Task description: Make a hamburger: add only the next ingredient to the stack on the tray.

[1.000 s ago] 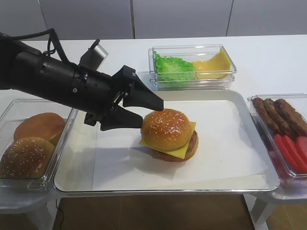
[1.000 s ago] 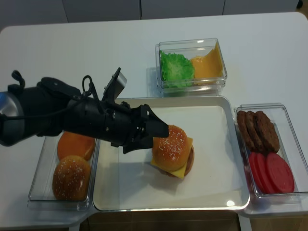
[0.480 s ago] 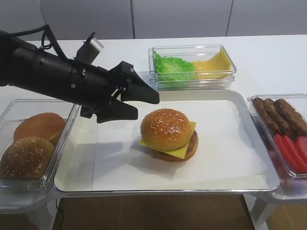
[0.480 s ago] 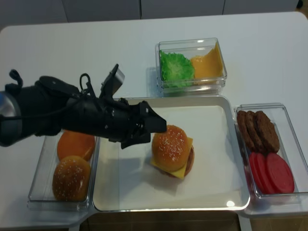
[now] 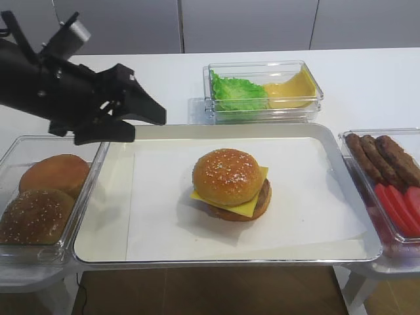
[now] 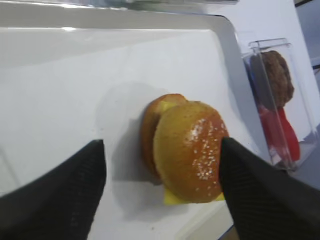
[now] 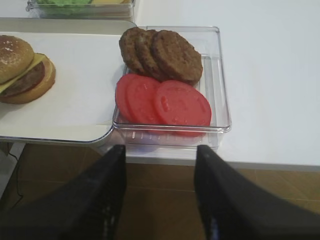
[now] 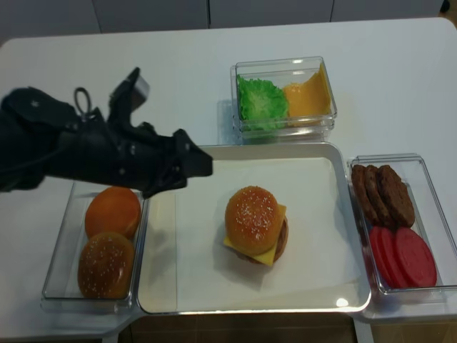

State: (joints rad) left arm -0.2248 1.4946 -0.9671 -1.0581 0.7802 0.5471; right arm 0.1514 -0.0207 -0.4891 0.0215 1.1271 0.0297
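Exterior high: round domed golden-brown bun top (image 5: 227, 176), glossy and flecked with pale sesame seeds, sitting left of centre on the stack of bun bottom, brown patty and square yellow cheese slice (image 5: 239, 202); cheese corner poking out at the right. Stack near the middle of the large shallow metal tray (image 5: 328, 134) lined with white paper, on the white table (image 5: 367, 79). Black left claw (image 5: 141, 123) spread wide and holding nothing, above the tray's upper left corner, well apart from the bun top.

Right wrist: right claw (image 7: 159, 192) partly open and holding nothing, hanging off the table's front edge below a clear plastic bin of dark patties and red tomato slices (image 7: 220, 105). Burger at the left edge.

Left wrist: seeded dome (image 6: 190, 150) seen tilted, shiny, covering the patty; yellow cheese showing beneath.

Exterior high (realsense): bun top (image 8: 251, 214) capping the stack mid-tray; left claw (image 8: 191, 171) released, over the tray's left rim, beside a clear bin holding a smooth bun and a seeded bun (image 8: 53, 275).
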